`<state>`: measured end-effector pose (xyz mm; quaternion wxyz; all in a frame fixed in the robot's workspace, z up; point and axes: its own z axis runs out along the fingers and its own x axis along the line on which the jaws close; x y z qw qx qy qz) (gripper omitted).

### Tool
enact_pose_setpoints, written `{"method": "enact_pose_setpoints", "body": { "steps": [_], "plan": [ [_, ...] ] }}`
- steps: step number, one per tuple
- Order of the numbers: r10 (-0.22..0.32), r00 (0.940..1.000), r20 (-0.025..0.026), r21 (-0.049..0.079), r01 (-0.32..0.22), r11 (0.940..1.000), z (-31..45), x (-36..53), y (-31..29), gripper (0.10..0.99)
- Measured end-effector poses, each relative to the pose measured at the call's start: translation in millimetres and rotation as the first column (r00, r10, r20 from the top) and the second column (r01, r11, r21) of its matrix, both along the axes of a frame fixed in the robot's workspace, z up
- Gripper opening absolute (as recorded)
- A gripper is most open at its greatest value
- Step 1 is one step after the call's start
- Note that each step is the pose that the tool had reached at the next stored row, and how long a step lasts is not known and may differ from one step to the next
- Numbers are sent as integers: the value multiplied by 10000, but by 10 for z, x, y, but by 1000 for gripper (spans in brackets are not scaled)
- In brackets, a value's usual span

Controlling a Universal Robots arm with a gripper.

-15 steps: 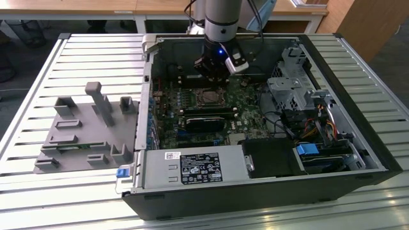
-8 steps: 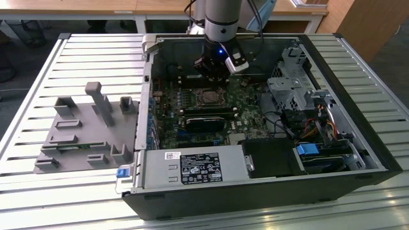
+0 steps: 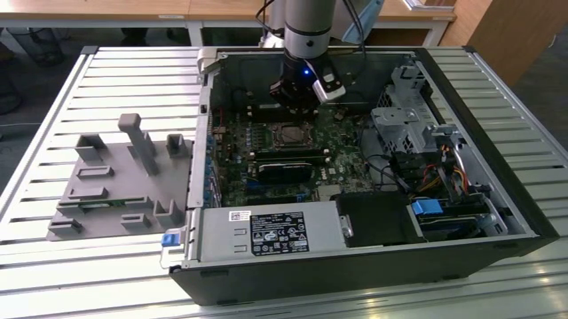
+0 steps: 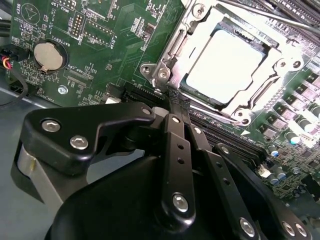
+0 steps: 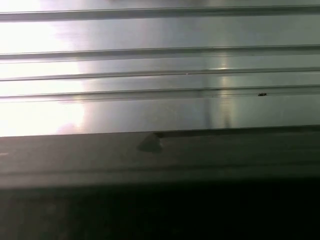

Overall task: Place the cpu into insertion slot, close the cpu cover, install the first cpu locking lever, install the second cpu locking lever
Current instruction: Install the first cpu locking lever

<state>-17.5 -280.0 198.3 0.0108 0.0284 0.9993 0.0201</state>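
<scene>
Inside the opened computer case (image 3: 497,219) on the slatted worktop (image 3: 53,279), the cpu (image 4: 225,65) is seen already seated in the insertion slot (image 4: 239,116) of the green motherboard (image 4: 115,40), with the cpu cover (image 4: 192,27) apparently lowered around it. The locking-lever stage is judged to be in hand: a thin lever (image 4: 270,15) is seen along the far side of the socket. A firm catch on a lever, and a press under its hook, would be called for. The gripper (image 4: 176,96) is shown low over the board, its jaws pressed together, tips just beside the socket's near corner; whether metal is touched cannot be told. Nothing is seen held.
</scene>
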Motion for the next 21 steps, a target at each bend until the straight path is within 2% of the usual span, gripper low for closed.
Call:
{"method": "enact_pose_setpoints", "body": {
  "steps": [4,9,21],
  "plan": [
    [0,10000,13,18,0,10000,18,2,3,106],
    [0,10000,3,0,0,10000,30,1,1,106],
    [-1,10000,-2,-69,1,10000,-19,1,-1,106]
  ]
}}
